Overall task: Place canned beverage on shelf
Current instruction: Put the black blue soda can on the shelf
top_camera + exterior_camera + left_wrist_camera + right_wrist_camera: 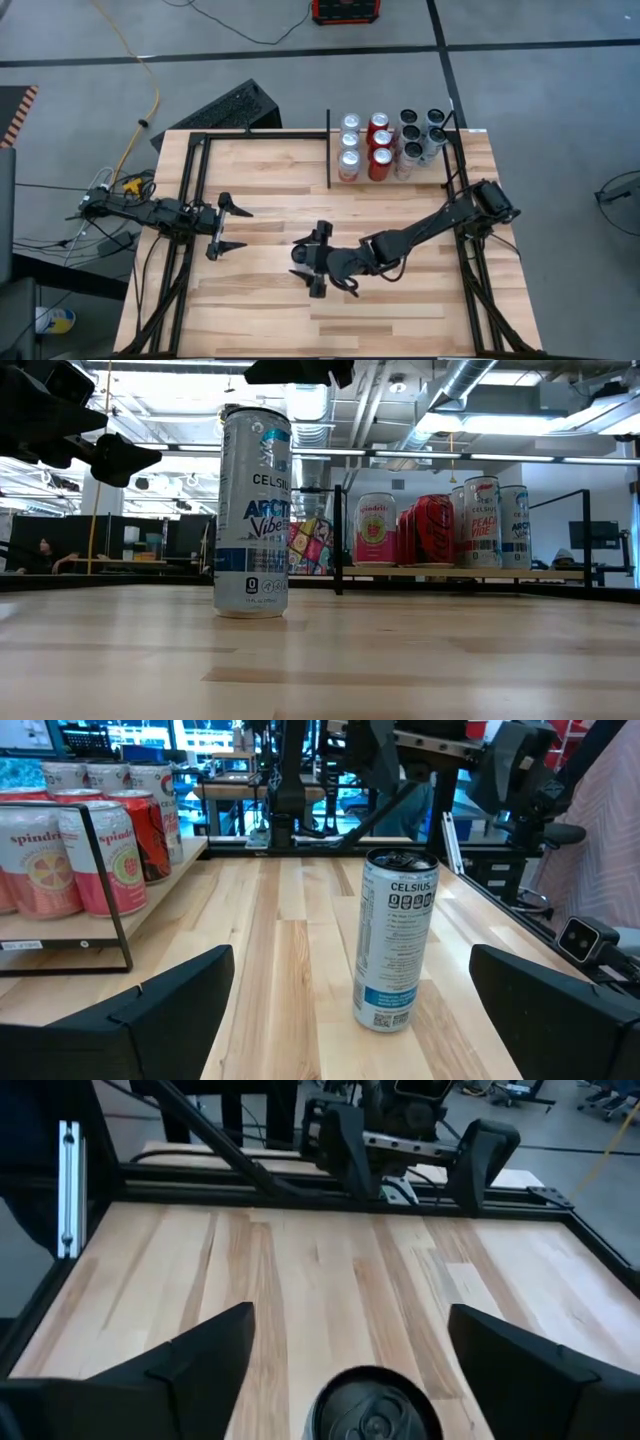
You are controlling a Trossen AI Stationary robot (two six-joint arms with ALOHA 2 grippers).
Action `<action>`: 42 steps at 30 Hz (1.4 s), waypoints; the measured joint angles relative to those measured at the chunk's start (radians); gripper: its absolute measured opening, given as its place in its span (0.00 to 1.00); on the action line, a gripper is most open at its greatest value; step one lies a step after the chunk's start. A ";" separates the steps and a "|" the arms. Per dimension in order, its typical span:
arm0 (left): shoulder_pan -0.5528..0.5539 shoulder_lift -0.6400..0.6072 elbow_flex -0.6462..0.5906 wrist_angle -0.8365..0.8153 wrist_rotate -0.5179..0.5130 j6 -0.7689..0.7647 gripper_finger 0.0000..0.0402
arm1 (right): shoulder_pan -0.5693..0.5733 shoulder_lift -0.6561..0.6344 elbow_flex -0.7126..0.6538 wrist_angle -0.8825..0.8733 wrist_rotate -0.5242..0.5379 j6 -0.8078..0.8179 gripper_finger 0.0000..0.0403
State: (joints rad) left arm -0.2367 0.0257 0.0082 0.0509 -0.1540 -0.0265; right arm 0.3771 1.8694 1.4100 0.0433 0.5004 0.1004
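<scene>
A: From above, what sits on the pale plank worktop (400,300)?

B: The right pincer (312,264) hangs over the middle of the boards with its dark fingers spread wide; the can's dark lid shows between them. The left pincer (226,228) waits near the left rail, also spread open. At the far edge, the shelf (395,180), a light wooden strip edged with thin black rails, carries silver, red and dark-topped cans in three short rows.

A: And at board level?

B: A tall, slim silver and blue Celsius can (253,510) stands upright on the worktop, well apart from the shelf (470,572) behind it. A pink-labelled can, glossy red cans and white Celsius cans stand on that shelf, beside a thin black upright bar.

A: The left wrist camera?

B: The same slim can (396,940) shows its printed back, with a dark lid, free of any finger. The shelf (150,870) is off to one side with pink Spindrift cans and a red one behind a black wire rail. Two matte black fingers (150,1020) stand far apart.

A: The right wrist camera?

B: It looks down on the can's round dark lid (375,1405), which lies between wide-set fingers (190,1370) that do not touch it. The smooth, streaked wood runs to a black frame.
</scene>
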 joint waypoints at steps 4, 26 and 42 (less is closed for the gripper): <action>0.000 0.000 0.000 0.000 0.000 0.000 0.97 | 0.000 0.000 0.007 -0.017 0.003 -0.001 0.95; 0.000 0.000 0.000 0.000 0.000 0.000 0.97 | -0.021 0.001 -0.144 0.088 0.019 0.050 0.96; 0.000 0.000 0.000 0.000 0.000 0.000 0.97 | -0.021 0.001 -0.144 0.060 -0.006 0.135 0.94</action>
State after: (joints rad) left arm -0.2370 0.0261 0.0082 0.0506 -0.1543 -0.0265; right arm 0.3565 1.8706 1.2655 0.1028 0.4942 0.2353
